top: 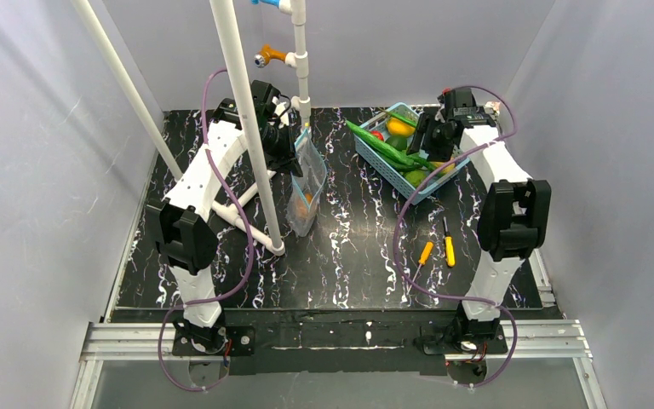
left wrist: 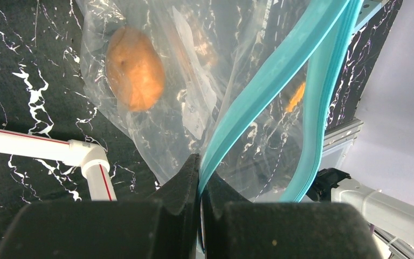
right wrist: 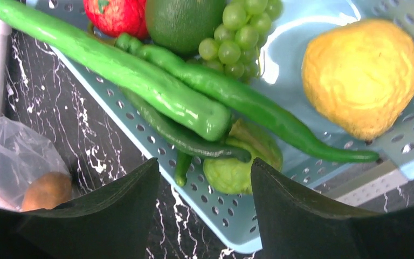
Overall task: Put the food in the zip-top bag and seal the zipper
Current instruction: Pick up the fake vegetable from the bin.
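Left of table centre, zip-top bag [top: 305, 189] hangs from left gripper [left wrist: 200, 171], bottom resting on the table [top: 358, 256]. Jaws pinched on the teal zipper [left wrist: 269, 81] with no gap; mouth strip splits into two bands past the pinch. Brown-orange fruit [left wrist: 135, 68] is inside the bag, low down.

White pipe [top: 247, 128] frame stands just beside the bag. In the top view its upright crosses the left arm and hides part of that gripper.

Right gripper [right wrist: 205, 178] has fingers spread, nothing between, over the near rim of the basket [right wrist: 221, 226]. Basket holds green pods [right wrist: 140, 75], yellow fruit [right wrist: 361, 75], red piece [right wrist: 116, 13], grapes [right wrist: 237, 35], dark green fruit [right wrist: 183, 19], pale green fruit [right wrist: 242, 162]. Pods lie across the pale one, tips overhanging the rim.

Two screwdrivers [top: 426, 252] lie on the table nearer the bases, apart from the basket.
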Controlling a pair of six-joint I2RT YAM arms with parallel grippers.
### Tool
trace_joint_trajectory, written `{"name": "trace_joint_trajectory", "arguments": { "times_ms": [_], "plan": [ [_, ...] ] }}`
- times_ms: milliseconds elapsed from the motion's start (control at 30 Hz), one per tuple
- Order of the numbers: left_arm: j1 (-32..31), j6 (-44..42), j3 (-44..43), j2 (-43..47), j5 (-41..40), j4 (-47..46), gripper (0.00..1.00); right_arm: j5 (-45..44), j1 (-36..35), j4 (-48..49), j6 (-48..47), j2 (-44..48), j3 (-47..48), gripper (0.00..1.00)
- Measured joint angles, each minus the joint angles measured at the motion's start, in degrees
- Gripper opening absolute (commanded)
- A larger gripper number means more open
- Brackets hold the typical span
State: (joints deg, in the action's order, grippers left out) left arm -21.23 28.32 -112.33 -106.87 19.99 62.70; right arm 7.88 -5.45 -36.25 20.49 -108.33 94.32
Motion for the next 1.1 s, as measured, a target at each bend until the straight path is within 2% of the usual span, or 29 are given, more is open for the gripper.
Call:
{"name": "trace_joint_trajectory", "arguments": {
  "times_ms": [67, 133, 267, 333, 500, 600, 967, 1100],
  "plan": [
    [0.0, 0.0, 0.1, 0.0, 0.2, -0.2, 0.00, 0.2, 0.4, 1.3, 0.0, -1.0, 0.9, 0.72],
    [0.0, 0.0, 0.5, 0.0, 0.4, -0.4, 0.00, 1.1, 1.3, 3.0, 1.9, -2.9, 3.2, 0.79],
    [0.0, 0.0, 1.1, 0.0, 0.5, -0.6, 0.00, 1.6, 3.2, 9.4, 11.2, -5.5, 5.9, 0.89],
    [0.0, 0.0, 1.1, 0.0, 0.5, -0.6, 0.00, 1.0, 3.9, 13.1, 17.8, -6.0, 5.5, 0.90],
    [0.0, 0.0, 1.0, -0.2, 0.3, -0.3, 0.00, 0.7, 4.4, 23.9, 34.0, -7.0, 1.0, 0.90],
    [0.0, 0.1, 1.0, -0.3, 0.3, -0.1, 0.00, 0.6, 4.3, 27.4, 40.6, -9.2, 0.6, 0.88],
    [-0.5, 0.1, 0.0, -0.7, -0.3, 0.9, 0.00, 0.5, 5.8, 31.6, 53.4, -15.0, 0.9, 0.83],
    [-0.7, 0.0, -1.0, -0.7, -0.6, 1.4, 0.00, -0.3, 6.6, 31.3, 55.2, -16.9, 2.4, 0.75]
  ]
}}
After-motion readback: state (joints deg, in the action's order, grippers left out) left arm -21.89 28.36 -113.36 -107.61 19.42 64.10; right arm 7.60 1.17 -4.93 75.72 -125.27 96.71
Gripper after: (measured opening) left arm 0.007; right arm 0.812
